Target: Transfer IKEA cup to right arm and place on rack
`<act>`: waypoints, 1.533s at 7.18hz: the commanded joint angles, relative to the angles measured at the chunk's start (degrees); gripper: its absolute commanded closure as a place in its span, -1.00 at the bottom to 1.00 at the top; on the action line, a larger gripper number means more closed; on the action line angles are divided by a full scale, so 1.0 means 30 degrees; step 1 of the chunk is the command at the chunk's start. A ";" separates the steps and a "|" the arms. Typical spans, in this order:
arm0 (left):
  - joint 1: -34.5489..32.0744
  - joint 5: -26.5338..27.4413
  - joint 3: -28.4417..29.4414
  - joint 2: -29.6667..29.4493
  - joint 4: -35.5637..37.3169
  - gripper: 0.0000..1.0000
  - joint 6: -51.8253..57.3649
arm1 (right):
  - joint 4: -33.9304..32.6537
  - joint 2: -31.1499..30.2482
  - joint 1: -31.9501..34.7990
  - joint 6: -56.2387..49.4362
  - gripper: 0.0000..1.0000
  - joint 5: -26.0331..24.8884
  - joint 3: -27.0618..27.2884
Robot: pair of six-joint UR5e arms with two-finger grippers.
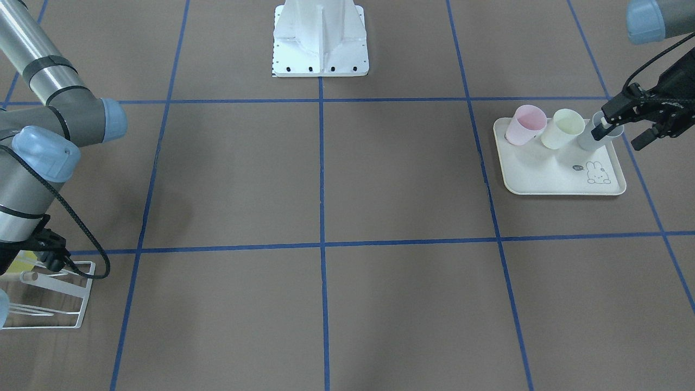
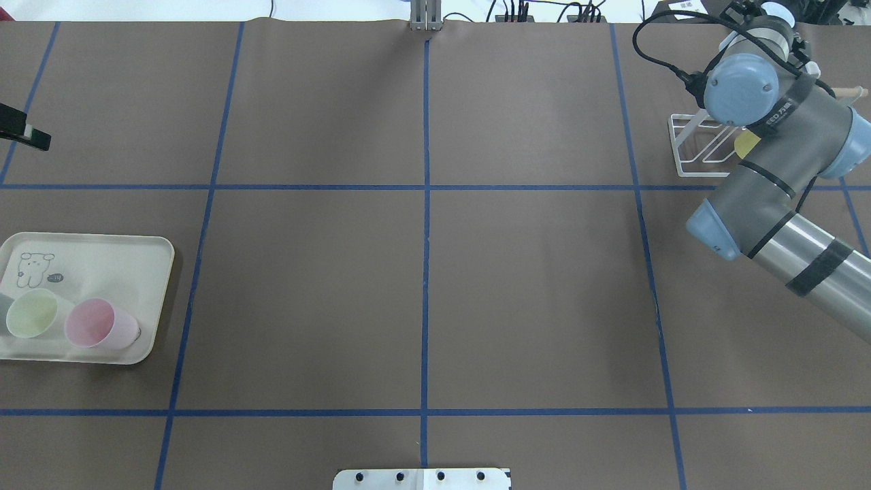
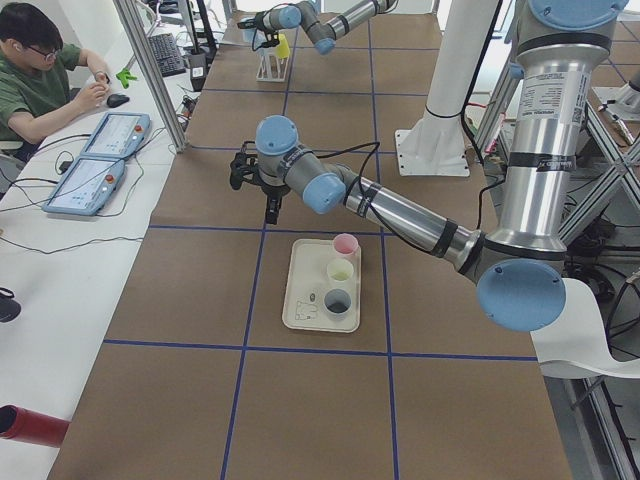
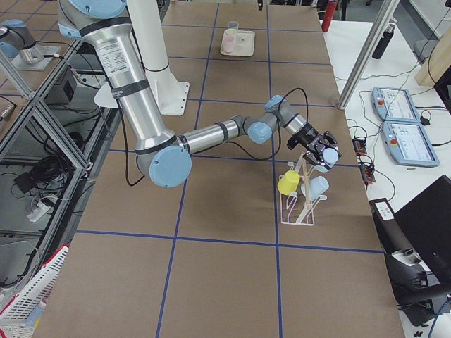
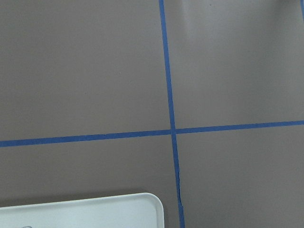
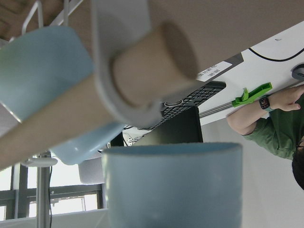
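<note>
Placement step: chunky black right gripper [image 4: 322, 151] clamps pale-blue plastic cup [image 6: 173, 190] beside white wire rack [image 2: 676, 146]; next move should seat it on a free prong.

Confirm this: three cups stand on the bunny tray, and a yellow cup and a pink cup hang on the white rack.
Not quite. The cup hanging on the rack next to the yellow cup is a light blue cup, not a pink one; the exterior right view shows it. The rest holds: three cups stand on the bunny tray.
</note>
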 commanded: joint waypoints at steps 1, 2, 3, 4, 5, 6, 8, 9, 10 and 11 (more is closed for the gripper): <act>0.0011 0.0000 0.0024 -0.0001 -0.0010 -1.00 0.0000 | -0.0003 -0.0009 -0.0265 0.0028 0.17 -0.0470 -0.0437; 0.0011 0.0000 0.0024 -0.0001 -0.0010 -1.00 0.0000 | 0.0026 0.0020 -0.0470 0.0028 0.14 -0.0735 -0.0614; 0.0011 0.0000 0.0053 -0.0001 -0.0010 -1.00 0.0000 | 0.0026 0.0020 -0.0472 0.0028 0.14 -0.0737 -0.0587; 0.0011 0.0000 0.0054 -0.0030 -0.0010 -1.00 0.0000 | 0.0026 0.0020 -0.0530 0.0028 0.14 -0.0737 -0.0586; 0.0011 0.0000 0.0083 -0.0030 -0.0010 -1.00 0.0000 | 0.0026 0.0020 -0.0559 0.0028 0.13 -0.0737 -0.0586; 0.0011 0.0000 0.0083 -0.0030 -0.0010 -1.00 0.0000 | 0.0026 -0.0009 -0.0589 0.0028 0.13 -0.0766 -0.0586; 0.0011 0.0000 0.0112 -0.0030 -0.0010 -1.00 0.0000 | 0.0026 -0.0009 -0.0676 0.0057 0.10 -0.0883 -0.0616; 0.0011 0.0000 0.0112 -0.0030 -0.0010 -1.00 0.0000 | -0.0003 0.0020 -0.0735 0.0057 0.10 -0.1087 -0.0616; 0.0011 0.0000 0.0112 -0.0030 -0.0010 -1.00 0.0000 | -0.0003 0.0020 -0.0794 0.0057 0.10 -0.1089 -0.0616; 0.0011 0.0000 0.0112 -0.0059 -0.0010 -1.00 0.0000 | -0.0003 -0.0009 -0.0852 0.0057 0.08 -0.1089 -0.0674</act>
